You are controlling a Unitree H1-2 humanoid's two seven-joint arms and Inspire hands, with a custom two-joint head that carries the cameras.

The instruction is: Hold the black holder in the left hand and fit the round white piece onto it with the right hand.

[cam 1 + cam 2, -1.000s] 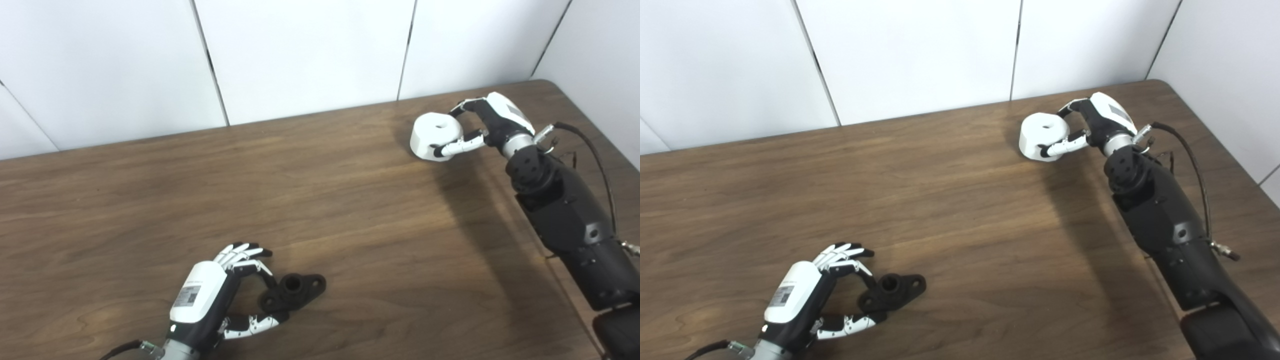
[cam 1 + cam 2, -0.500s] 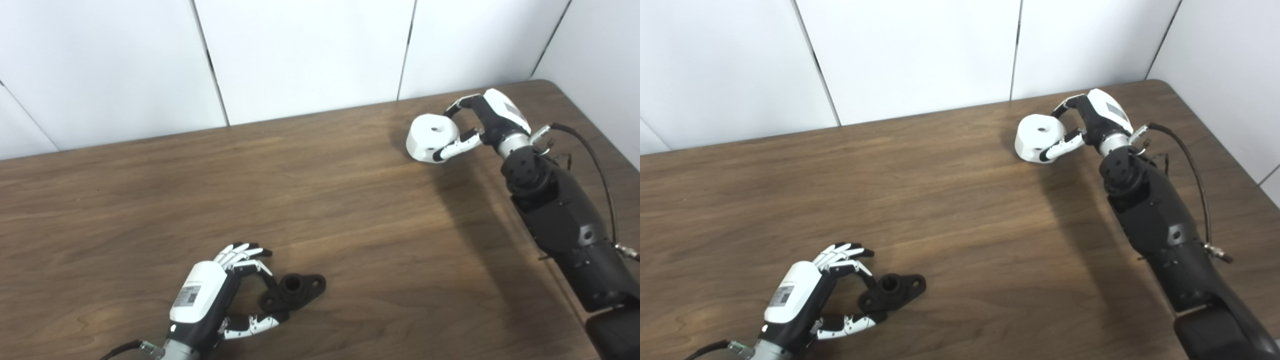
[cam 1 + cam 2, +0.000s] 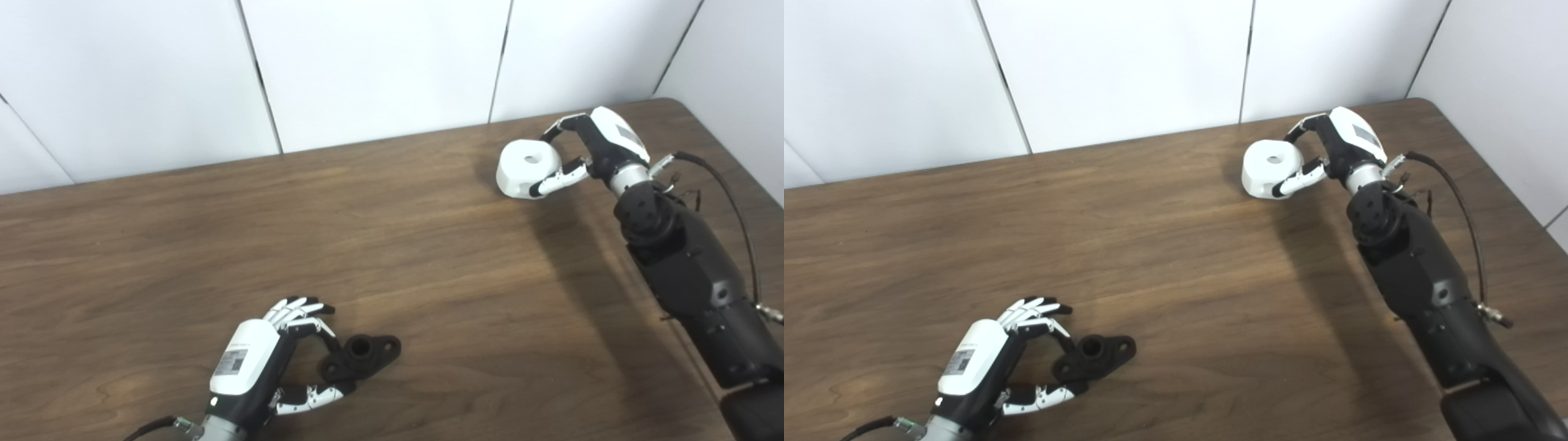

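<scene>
Right hand (image 3: pixel 597 150): far right of the table, closed around the round white piece (image 3: pixel 527 176), fingers curled over its far side and thumb along its near side. The piece was a short white cylinder with a small hole in the centre of its top face. Whether it rested on the wood or hung just clear could not be told; a dark shadow lay beneath and to the left of it.

Left hand (image 3: pixel 263 364): near edge of the table, left of centre, fingers spread apart and curved, thumb stretched forward along the wood. It was cupped about the left end of the black holder (image 3: pixel 360 355), holding that end between thumb tip and fingertip.

Black holder: lay flat on the table, a flanged part with a raised round collar and open bore in the middle and an ear at each end. Well apart from the white piece, which sat diagonally across the table.

Right forearm (image 3: pixel 692 269): black casing, running from the lower right corner up to the hand, a dark cable (image 3: pixel 729 190) looping alongside.

Table (image 3: pixel 392 245): brown wood grain, rounded far right corner.

Wall (image 3: pixel 380 67): white panels with dark seams behind the table.
</scene>
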